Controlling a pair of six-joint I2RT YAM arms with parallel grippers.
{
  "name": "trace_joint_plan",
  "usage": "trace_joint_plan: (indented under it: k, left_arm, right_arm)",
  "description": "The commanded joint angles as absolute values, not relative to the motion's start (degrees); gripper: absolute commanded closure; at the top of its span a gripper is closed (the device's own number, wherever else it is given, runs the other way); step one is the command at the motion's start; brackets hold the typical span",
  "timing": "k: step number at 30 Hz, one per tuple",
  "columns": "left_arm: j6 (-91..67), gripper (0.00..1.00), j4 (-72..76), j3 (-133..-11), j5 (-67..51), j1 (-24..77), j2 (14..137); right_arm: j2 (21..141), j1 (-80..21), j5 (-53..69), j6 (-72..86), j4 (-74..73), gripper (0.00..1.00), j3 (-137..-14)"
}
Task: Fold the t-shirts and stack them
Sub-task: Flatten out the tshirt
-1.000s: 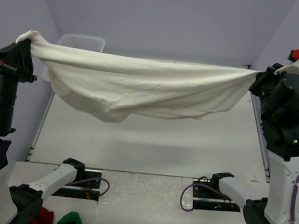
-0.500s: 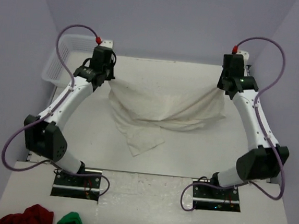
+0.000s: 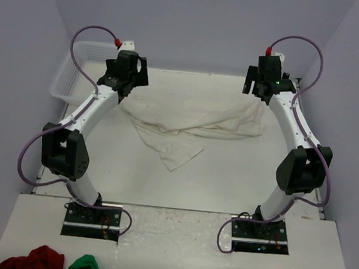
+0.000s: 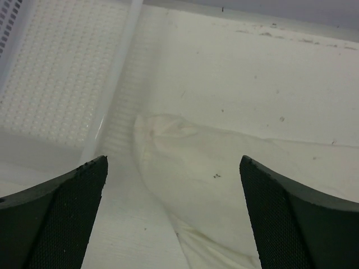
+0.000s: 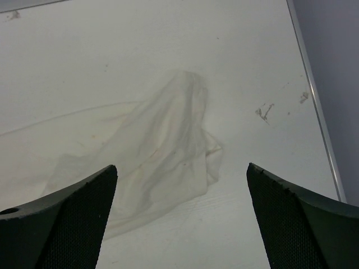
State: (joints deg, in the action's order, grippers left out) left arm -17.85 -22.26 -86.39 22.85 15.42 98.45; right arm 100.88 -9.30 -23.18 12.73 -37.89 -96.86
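The off-white t-shirt lies rumpled on the far half of the table, long axis running left to right; the left gripper hangs over its left end, the right gripper over its right (both spread wide, holding nothing).

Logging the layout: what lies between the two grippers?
The t-shirt, crumpled on the table, stretches from below the open left gripper to below the open right gripper; the top external view shows it.

Basket beside left hand; open table nearside of t-shirt.
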Motion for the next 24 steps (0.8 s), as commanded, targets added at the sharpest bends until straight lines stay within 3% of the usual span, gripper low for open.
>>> trace_joint_plan:
  k: [1, 3, 8, 11, 13, 14, 15, 19, 22, 24]
  left_arm:
    - [-17.7, 0.00, -14.6, -85.8, 25.9, 18.0, 89.2]
    - [-18.1, 0.01, -15.8, -85.2, 26.5, 22.1, 86.6]
    - [-24.5, 0.38, -27.7, -80.1, 24.7, 31.8, 83.9]
    - [-27.7, 0.50, -28.0, -70.2, 27.7, 40.8, 79.6]
    - [-30.7, 0.44, -29.1, -67.1, 27.2, 44.2, 78.7]
    - [-31.8, 0.30, -30.5, -64.8, 27.9, 45.4, 78.7]
    - [-32.9, 0.27, -30.4, -63.3, 28.5, 47.9, 78.7]
    - [-35.8, 0.28, -30.6, -60.1, 30.1, 50.5, 83.6]
    - [-37.4, 0.35, -30.1, -59.8, 30.3, 51.8, 86.5]
    - [-37.8, 0.36, -29.4, -59.9, 29.2, 52.2, 88.4]
  right_arm:
    - [96.7, -9.5, -23.9, 11.7, -36.4, 0.02, -98.2]
    - [95.8, -9.5, -23.7, 14.0, -40.1, 0.02, -97.2]
    - [86.9, -11.0, -17.8, 18.5, -33.3, 0.16, -80.6]
    - [84.8, -11.4, -16.9, 18.4, -32.3, 0.23, -75.9]
    - [83.6, -11.3, -17.2, 17.9, -31.6, 0.23, -74.2]
    - [83.0, -11.3, -17.0, 17.9, -31.1, 0.23, -73.8]
    - [82.4, -11.4, -16.5, 17.9, -30.6, 0.23, -73.7]
    - [79.8, -11.4, -13.8, 18.7, -30.3, 0.23, -74.4]
    - [78.3, -11.4, -13.2, 18.5, -30.6, 0.23, -74.7]
    - [77.5, -11.3, -13.5, 18.2, -30.6, 0.23, -74.2]
